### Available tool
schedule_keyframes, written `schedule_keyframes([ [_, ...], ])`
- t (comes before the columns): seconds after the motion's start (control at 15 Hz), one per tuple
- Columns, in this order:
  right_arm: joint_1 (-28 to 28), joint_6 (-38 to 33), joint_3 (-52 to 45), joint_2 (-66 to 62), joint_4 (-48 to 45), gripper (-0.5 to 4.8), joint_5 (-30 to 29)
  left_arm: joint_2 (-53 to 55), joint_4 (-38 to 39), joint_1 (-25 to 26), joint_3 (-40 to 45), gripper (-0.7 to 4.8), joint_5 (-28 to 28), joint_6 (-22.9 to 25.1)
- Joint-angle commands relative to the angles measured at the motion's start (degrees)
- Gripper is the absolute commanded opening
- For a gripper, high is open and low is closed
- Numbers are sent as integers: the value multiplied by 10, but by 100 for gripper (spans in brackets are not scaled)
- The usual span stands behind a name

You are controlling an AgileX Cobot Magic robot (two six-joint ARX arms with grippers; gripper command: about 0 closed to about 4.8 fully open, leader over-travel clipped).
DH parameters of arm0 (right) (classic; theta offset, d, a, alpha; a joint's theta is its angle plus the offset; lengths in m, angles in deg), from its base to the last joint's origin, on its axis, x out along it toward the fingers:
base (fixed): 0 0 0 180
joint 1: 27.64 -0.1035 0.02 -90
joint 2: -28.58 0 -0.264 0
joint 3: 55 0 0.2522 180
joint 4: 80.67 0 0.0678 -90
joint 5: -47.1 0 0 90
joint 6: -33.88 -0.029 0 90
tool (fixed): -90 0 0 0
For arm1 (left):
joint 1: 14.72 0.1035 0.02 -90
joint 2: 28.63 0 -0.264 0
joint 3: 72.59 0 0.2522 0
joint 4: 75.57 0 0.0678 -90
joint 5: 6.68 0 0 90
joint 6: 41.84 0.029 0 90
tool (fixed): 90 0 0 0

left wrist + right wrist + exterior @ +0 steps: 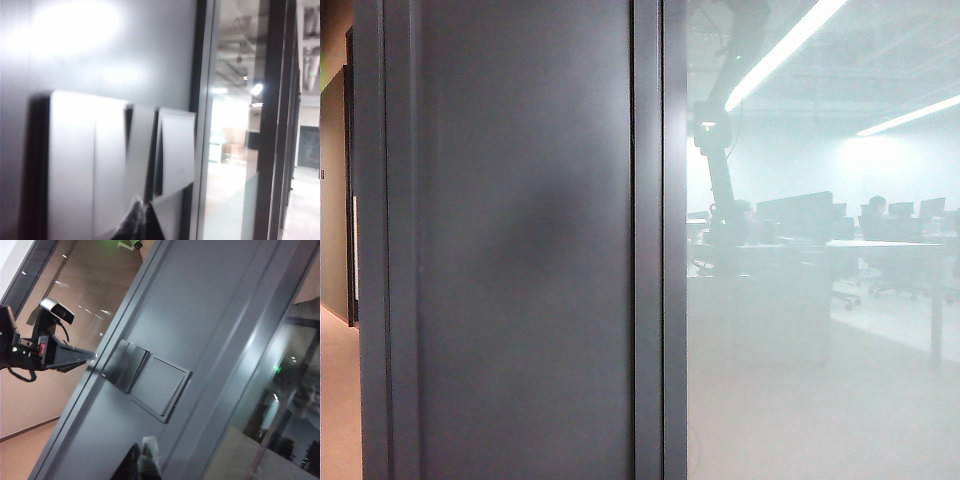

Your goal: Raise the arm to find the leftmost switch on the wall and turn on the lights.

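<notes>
The left gripper (90, 359) has its fingers drawn to one narrow tip, jaws apparently clenched, probably to prod rather than grasp. That tip sits at the edge of the leftmost switch (119, 366), a rocker tilted out from the grey wall panel (200, 305). The right gripper (142, 462) hangs back from a second switch plate (160, 386); whether it is parted I cannot tell. The arm (720, 150) shows as a hazy raised reflection in the glass (820, 350)

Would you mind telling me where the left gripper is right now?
In the right wrist view, the left gripper is at the grey wall panel, its tip beside the switch plates.
</notes>
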Motion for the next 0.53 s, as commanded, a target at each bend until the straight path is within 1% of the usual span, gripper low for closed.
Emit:
schedule_keyframes([
  [0.07,0,-9,2,1,-6,-1,-1,-3,47,-31,-3,-5,-20,7],
  [0.13,0,-9,2,1,-5,-1,-1,-3,62,-45,-2,-6,-47,33],
  [0.2,0,-9,2,-2,-5,-1,-1,-4,88,-70,-2,-6,-90,74],
  [0.33,1,-9,2,-2,1,-1,-1,-7,111,-125,-2,-5,-134,97],
  [0.4,1,-9,2,-2,1,-1,-1,-13,132,-141,-2,-5,-178,117],
  [0.53,1,-9,2,-5,8,-1,-1,-38,177,-177,-2,-6,-288,174],
])
